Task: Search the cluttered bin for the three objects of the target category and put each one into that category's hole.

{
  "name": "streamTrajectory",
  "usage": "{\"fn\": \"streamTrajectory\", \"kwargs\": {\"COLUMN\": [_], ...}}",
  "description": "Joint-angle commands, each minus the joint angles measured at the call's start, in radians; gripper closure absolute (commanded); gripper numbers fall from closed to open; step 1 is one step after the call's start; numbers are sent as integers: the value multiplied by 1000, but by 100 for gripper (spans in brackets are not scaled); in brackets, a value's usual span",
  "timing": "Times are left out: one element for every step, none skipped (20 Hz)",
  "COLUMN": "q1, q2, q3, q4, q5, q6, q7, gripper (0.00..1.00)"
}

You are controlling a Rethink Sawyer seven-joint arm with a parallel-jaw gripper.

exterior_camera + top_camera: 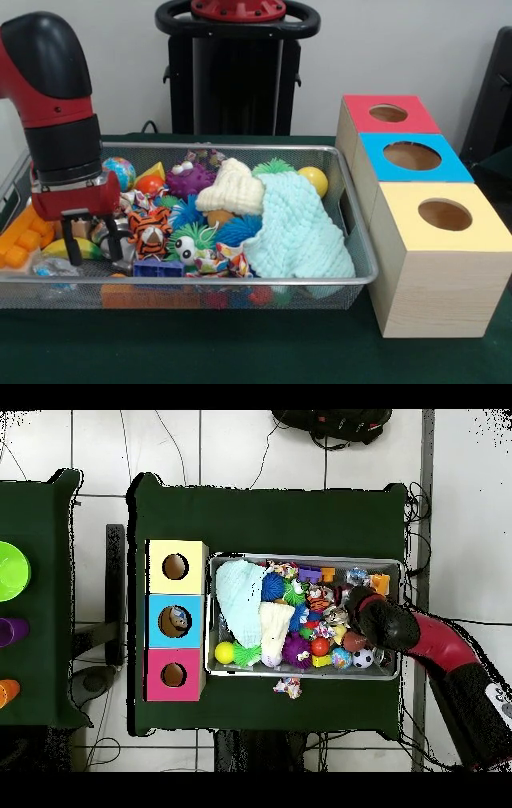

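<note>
1. Filling the wire mesh bin [352, 282] [394, 564] is a heap of small toys; which category is wanted cannot be told.
2. A tiger-striped toy [150, 230], a purple spiky ball [190, 178], a yellow ball [314, 179] [225, 652] and a globe ball [120, 171] lie among them, with a mint knitted cloth [300, 232] [238, 594] and a cream knitted cloth [232, 190] [273, 627] draped on top.
3. The gripper [90, 246] hangs low over the bin's left end in the front view, its two black fingers [73, 246] spread apart with nothing between them.
4. Three wooden boxes stand beside the bin: red-topped [416, 120] [155, 675], blue-topped [456, 168] [155, 622] and yellow-topped [488, 232] [155, 567], each with a round hole.
5. A small toy [288, 687] lies on the green table [240, 352] [270, 514] outside the bin.
</note>
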Motion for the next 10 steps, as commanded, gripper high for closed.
{"fn": "streamTrajectory", "kwargs": {"q1": [17,24,30,40,51,63,71,78,83,83], "q2": [-65,-85,-106,-137,-167,-186,-196,-191,-182,-169], "q3": [-2,-6,-10,-14,-14,-13,-10,-5,-4,-2], "q4": [50,60,71,84,92,89,82,65,54,45], "q5": [-47,-41,-35,-25,-14,-3,3,7,5,4], "q6": [31,37,43,53,67,84,93,102,99,92], "q7": [-13,-3,7,20,29,32,30,23,19,17], "gripper": [0,0,0,0,0,0,0,0,0,0]}}
